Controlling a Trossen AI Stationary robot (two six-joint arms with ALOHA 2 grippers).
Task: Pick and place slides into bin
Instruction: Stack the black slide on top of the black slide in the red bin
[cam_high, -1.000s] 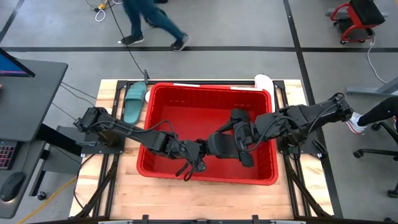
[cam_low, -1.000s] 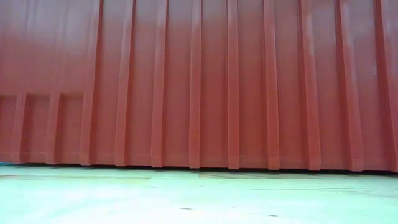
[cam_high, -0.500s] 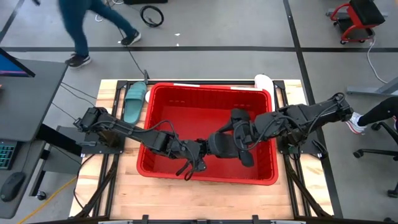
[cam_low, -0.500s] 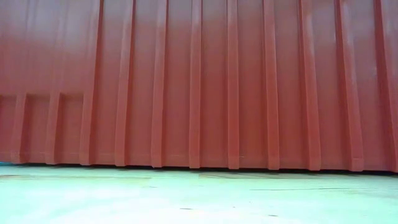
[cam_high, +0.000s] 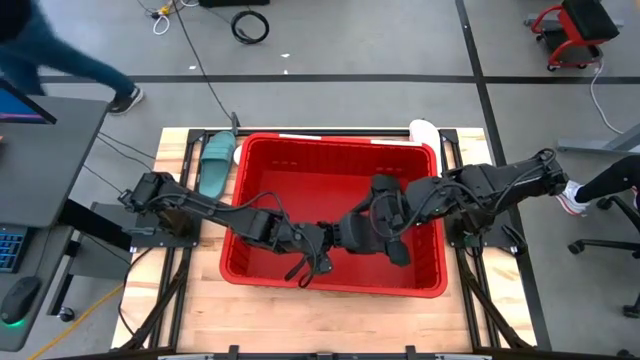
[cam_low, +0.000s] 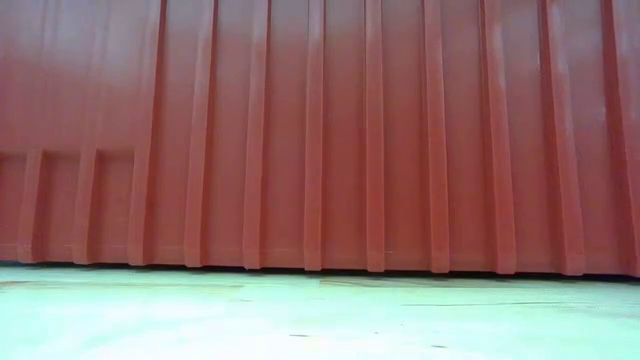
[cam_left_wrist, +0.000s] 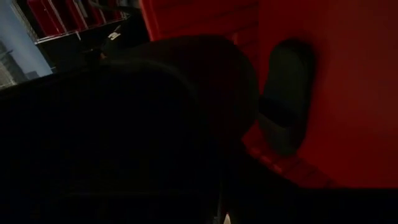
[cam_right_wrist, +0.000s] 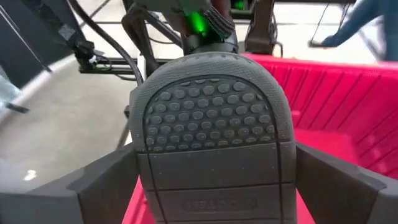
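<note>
The red bin (cam_high: 330, 165) stands mid-table; its near wall fills the low view (cam_low: 320, 130). Above it, my right gripper (cam_high: 372, 228) is open around a black slide (cam_high: 352, 233), whose dotted sole fills the right wrist view (cam_right_wrist: 211, 118). My left gripper (cam_high: 315, 245) holds the slide's other end, above the bin. The left wrist view shows only a dark shape (cam_left_wrist: 186, 93) against the red wall. A teal slide (cam_high: 215, 160) lies on the table beside the bin's left wall. A white slide (cam_high: 423, 130) lies at the bin's far right corner. My right gripper is open around the black slide's width, one finger (cam_right_wrist: 102, 183) beside each long side edge (cam_right_wrist: 144, 171) of the sole. The fingers come from the table's right side and lie across the slide. The slide's free end points toward my right gripper, over the bin floor.
The bin covers most of the table's middle. Bare wood (cam_high: 330, 320) shows along the near edge. A monitor (cam_high: 25, 105) and a keyboard stand on a desk to the left. A person (cam_high: 60, 50) walks on the floor beyond the far edge. A shoe (cam_high: 575, 195) shows at the right.
A person beyond the far edge has walked toward the left. Both arms and the black slide stand about where they were.
</note>
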